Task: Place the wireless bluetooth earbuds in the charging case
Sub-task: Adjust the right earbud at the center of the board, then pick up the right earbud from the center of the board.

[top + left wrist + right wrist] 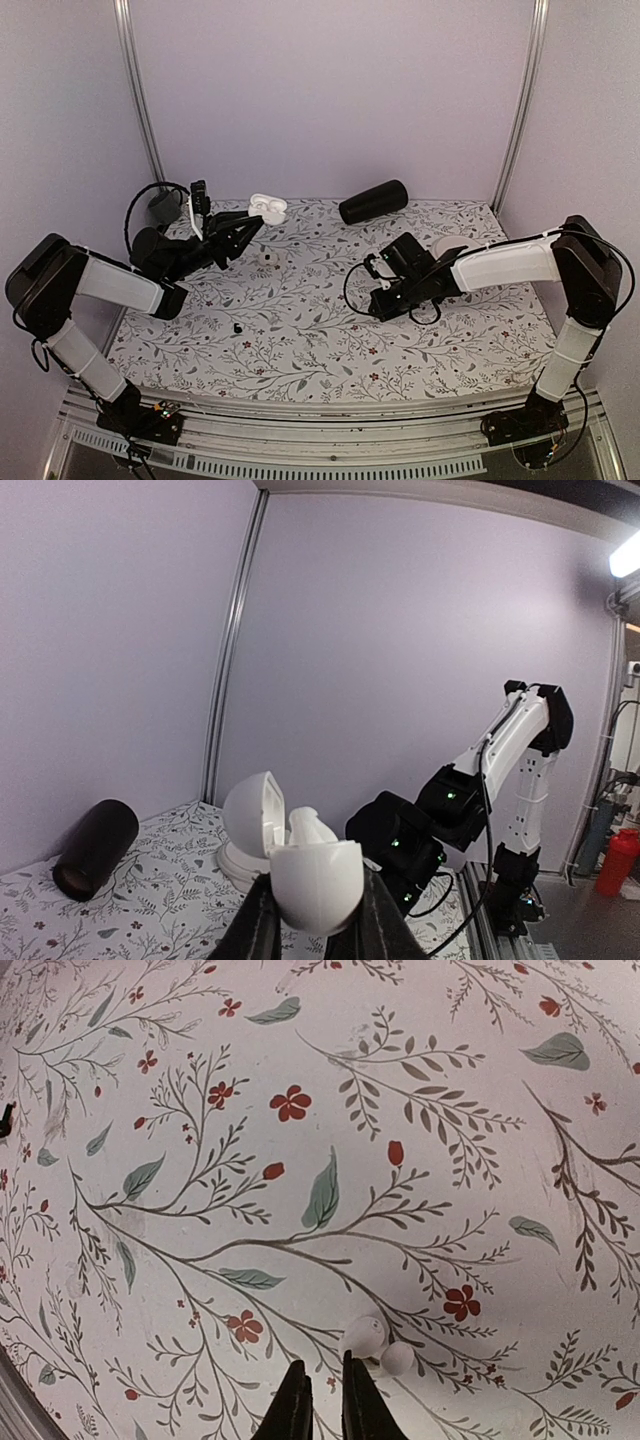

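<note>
Left wrist: charging case (315,885) open, gripped; right wrist: earbud (364,1337) on table (200,1020).

Robot lab booth, lilac walls (330,90), aluminium rails (141,100)

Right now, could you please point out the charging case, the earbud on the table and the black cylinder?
charging case (318,885): left wrist view, lower shell.
earbud (363,1337): right wrist view, rounded body.
black cylinder (373,201): top external view, side.
</note>
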Motion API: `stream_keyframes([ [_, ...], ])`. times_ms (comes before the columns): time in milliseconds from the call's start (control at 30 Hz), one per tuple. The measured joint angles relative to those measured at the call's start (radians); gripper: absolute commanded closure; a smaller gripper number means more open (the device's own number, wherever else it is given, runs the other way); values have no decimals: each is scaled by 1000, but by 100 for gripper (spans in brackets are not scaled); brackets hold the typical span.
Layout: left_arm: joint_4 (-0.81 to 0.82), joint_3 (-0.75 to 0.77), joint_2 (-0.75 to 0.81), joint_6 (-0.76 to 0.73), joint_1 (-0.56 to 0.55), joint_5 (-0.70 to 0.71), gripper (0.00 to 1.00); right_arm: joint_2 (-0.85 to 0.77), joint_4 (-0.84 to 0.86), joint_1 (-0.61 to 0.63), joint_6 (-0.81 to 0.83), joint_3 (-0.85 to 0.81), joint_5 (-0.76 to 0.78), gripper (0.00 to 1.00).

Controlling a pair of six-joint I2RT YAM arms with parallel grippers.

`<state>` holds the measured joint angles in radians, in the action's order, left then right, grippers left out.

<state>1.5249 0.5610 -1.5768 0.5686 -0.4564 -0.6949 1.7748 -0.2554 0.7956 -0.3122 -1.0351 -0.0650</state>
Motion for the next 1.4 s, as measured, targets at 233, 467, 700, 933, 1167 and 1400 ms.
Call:
stream_keyframes([
  [233,0,0,19,-9,0,0,100,14,-13,0,54,-25,0,87],
  [467,0,0,23,-17,-1,0,100,27,-35,0,66,-39,-6,84],
  [700,0,0,23,-18,-1,0,100,40,-37,0,71,-40,-19,83],
  [933,0,0,23,-19,-1,0,100,53,-45,-2,82,-40,-18,83],
  [1167,0,0,23,-18,-1,-1,100,62,-49,-13,95,-53,-18,83],
  [1400,0,0,23,-19,-1,-1,100,71,-55,-18,105,-56,-18,83],
])
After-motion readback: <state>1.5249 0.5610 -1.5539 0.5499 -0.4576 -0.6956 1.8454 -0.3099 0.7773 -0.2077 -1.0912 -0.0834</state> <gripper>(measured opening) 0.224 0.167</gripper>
